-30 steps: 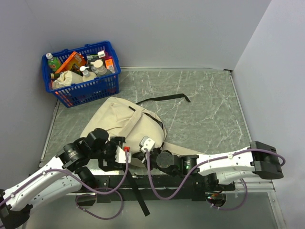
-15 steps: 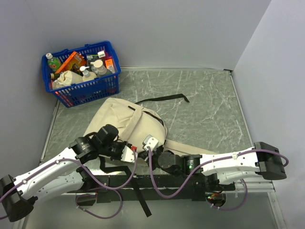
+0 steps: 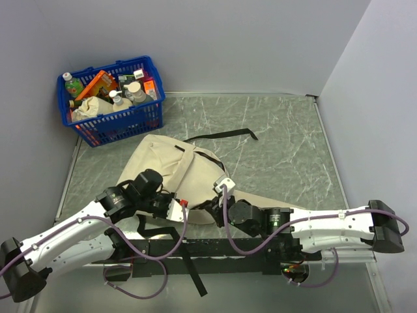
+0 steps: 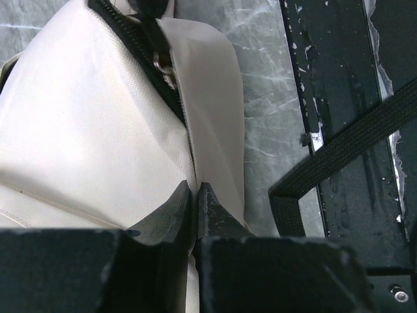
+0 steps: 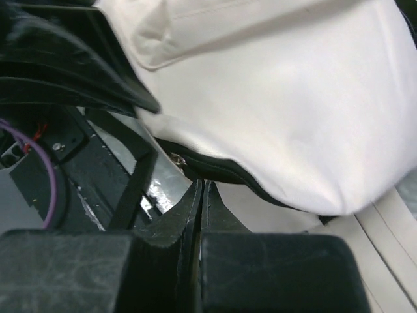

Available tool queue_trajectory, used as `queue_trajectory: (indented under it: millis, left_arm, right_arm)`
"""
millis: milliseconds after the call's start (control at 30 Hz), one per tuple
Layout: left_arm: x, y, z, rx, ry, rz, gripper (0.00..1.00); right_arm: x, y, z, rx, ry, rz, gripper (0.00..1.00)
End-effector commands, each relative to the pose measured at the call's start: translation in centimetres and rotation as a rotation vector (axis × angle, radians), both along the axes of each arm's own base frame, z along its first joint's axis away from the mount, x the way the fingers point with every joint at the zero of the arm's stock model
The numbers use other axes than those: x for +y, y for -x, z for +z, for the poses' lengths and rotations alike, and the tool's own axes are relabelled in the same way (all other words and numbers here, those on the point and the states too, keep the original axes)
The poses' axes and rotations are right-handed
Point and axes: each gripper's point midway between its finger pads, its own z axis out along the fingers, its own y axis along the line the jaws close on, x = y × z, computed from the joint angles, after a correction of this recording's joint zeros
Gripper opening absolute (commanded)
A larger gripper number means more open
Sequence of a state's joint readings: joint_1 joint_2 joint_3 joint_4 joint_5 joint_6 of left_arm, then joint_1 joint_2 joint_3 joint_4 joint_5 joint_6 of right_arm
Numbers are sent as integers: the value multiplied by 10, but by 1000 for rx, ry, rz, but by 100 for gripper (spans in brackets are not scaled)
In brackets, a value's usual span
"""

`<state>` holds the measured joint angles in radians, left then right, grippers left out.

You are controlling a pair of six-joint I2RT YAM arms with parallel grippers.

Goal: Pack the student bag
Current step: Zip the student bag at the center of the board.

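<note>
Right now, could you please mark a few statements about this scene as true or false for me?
1. The blue basket stands at the far left corner of the table. True.
2. The student bag sits inside the basket. False: it lies on the table, nearer the arms.
3. The right gripper is wide open. False: its jaws are shut.
4. The left gripper pinches the bag's cream fabric. True.
5. A black strap lies on the table beyond the bag. True.
</note>
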<state>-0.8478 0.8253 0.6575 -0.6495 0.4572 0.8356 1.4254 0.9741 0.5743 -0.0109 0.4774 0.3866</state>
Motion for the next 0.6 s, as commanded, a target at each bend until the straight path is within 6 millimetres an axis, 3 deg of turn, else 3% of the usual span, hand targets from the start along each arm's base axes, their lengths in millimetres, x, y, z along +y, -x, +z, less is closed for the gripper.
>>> queue_trajectory:
  millis: [0,133,300,467,533,567]
  left_arm:
    - [-7,10,12,-3,34,-89,7]
    - [-5,9,12,-22,25,-98,2]
    - [0,10,8,-36,2,-107,1]
    - [4,10,4,-55,-18,-117,1]
    - [4,4,5,-80,-12,-92,1]
    - [5,3,5,-92,-2,-78,15]
  right_arm:
    - [-29,-17,-14,40,61,-121,0]
    - [-54,-33,-27,68,144,-209,0]
    - [-88,-50,-21,51,171,-334,0]
    - [-97,-59,-10,20,163,-368,0]
    - [-92,-59,-6,10,154,-335,0]
    - [-87,-57,-6,11,141,-309,0]
